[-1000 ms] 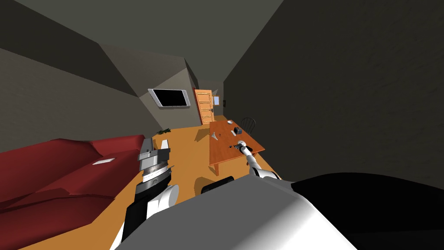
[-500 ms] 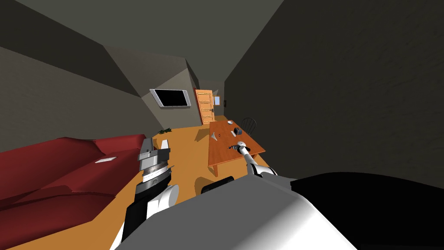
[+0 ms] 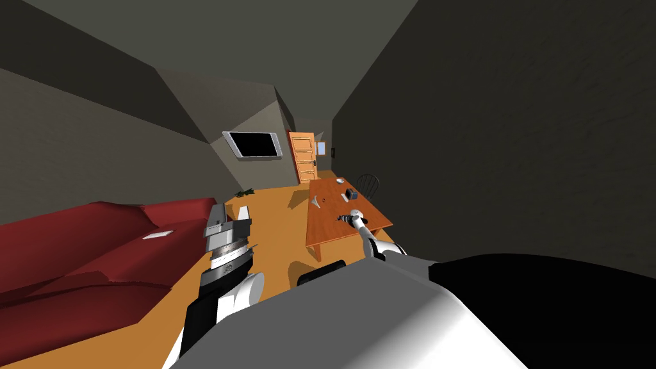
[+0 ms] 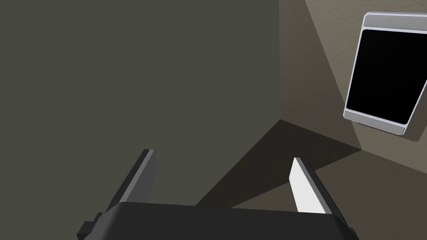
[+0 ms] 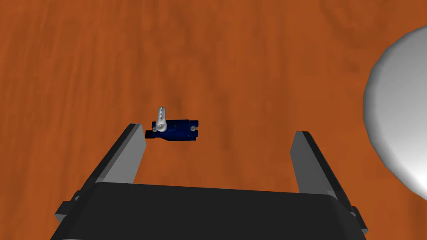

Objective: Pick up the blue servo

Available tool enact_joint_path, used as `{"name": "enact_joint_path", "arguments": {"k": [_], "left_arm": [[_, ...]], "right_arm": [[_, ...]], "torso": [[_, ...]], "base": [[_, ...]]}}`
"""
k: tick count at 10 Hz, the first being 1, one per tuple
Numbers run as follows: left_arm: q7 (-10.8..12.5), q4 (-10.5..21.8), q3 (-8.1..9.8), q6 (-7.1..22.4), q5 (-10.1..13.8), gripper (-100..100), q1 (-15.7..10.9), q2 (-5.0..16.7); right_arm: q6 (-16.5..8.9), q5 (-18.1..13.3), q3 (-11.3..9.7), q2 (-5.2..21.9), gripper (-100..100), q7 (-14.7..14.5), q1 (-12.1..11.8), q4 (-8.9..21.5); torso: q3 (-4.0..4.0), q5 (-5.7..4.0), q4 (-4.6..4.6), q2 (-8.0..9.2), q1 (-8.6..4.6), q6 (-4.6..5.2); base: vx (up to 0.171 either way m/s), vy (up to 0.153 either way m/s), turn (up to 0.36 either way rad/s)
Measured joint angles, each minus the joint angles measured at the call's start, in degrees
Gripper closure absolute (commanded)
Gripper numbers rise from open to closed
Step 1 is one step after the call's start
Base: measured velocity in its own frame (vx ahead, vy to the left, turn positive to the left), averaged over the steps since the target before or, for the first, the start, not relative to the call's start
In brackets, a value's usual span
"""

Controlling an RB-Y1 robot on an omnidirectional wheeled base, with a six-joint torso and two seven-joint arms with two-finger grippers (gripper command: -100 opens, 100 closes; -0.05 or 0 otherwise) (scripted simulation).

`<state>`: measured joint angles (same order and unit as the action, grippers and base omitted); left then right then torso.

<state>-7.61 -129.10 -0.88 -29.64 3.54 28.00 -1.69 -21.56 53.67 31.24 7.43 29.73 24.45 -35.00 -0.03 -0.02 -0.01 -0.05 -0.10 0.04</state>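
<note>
The small dark blue servo (image 5: 175,129) with a white horn (image 5: 162,116) lies flat on the orange-brown wooden table (image 5: 83,62). My right gripper (image 5: 217,132) hovers over it, open. The servo sits between the fingers, close to one fingertip (image 5: 134,132) and far from the other, touching neither. In the head view the right gripper (image 3: 346,218) reaches over the near part of the table (image 3: 320,227). My left gripper (image 3: 230,214) is raised at my left side, open with nothing held, as the left wrist view (image 4: 222,156) also shows.
A white rounded object (image 5: 400,112) lies on the table close beside the right gripper. Farther along the table are a dark box (image 3: 350,192) and small pale items. A dark chair (image 3: 368,182) stands behind it, a red sofa (image 3: 83,250) at left, an orange door (image 3: 302,157) beyond.
The head view has shifted slightly, so I have moved a little. My right hand has drifted slightly nearer to me over the table. The left arm has kept its pose.
</note>
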Motion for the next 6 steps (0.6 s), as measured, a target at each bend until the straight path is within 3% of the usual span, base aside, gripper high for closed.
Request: {"name": "enact_joint_path", "arguments": {"k": [2,6], "left_arm": [[0.0,0.0,0.0,0.0,0.0,0,0.0,0.0],[0.0,0.0,0.0,0.0,0.0,0,0.0,0.0]], "right_arm": [[0.02,2.55,0.34,0.15,-100,-0.17,1.79,3.95],[-0.56,3.34,0.64,-0.25,-100,2.13,3.2,6.58]], "torso": [[-0.02,-0.02,-0.01,-0.04,-0.07,0.0],[0.0,0.0,-0.01,0.0,-0.02,0.02]], "base": [[0.021,-0.048,0.027],[0.013,-0.033,0.015]]}}
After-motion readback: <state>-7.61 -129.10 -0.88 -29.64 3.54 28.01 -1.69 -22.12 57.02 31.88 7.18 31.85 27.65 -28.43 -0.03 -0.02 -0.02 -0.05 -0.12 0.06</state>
